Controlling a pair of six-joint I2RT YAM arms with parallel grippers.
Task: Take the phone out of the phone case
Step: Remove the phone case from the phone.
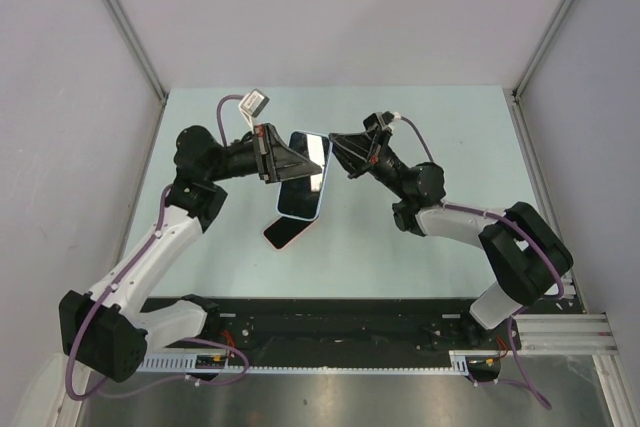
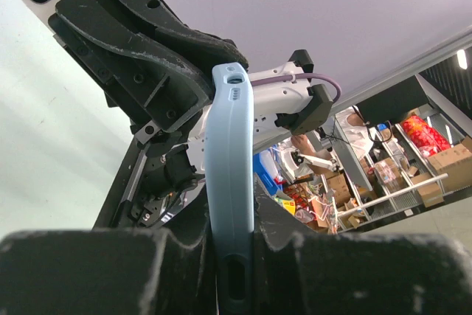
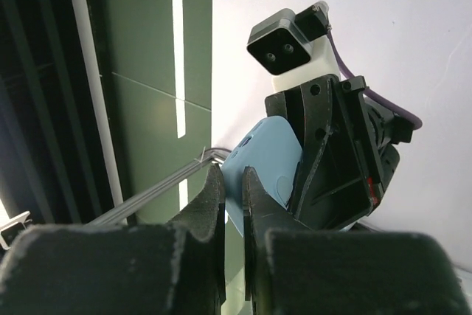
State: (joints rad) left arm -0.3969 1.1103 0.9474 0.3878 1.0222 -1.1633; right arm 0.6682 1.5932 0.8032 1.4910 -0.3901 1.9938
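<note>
A light blue phone case [image 1: 305, 182] hangs in the air above the table, its glossy face up. My left gripper [image 1: 308, 161] is shut on its left side; the left wrist view shows the case [image 2: 228, 145] edge-on between the fingers [image 2: 169, 263]. My right gripper [image 1: 334, 144] is shut on the case's upper right edge; the right wrist view shows the case's corner [image 3: 269, 160] pinched at the fingertips [image 3: 254, 189]. A dark flat phone [image 1: 290, 232] with a pale pink rim lies on the table just below the case. I cannot tell whether the held case is empty.
The pale green table [image 1: 430, 127] lies between grey walls. The black base rail [image 1: 340, 332] runs along the near edge. The two grippers face each other closely over the table's middle.
</note>
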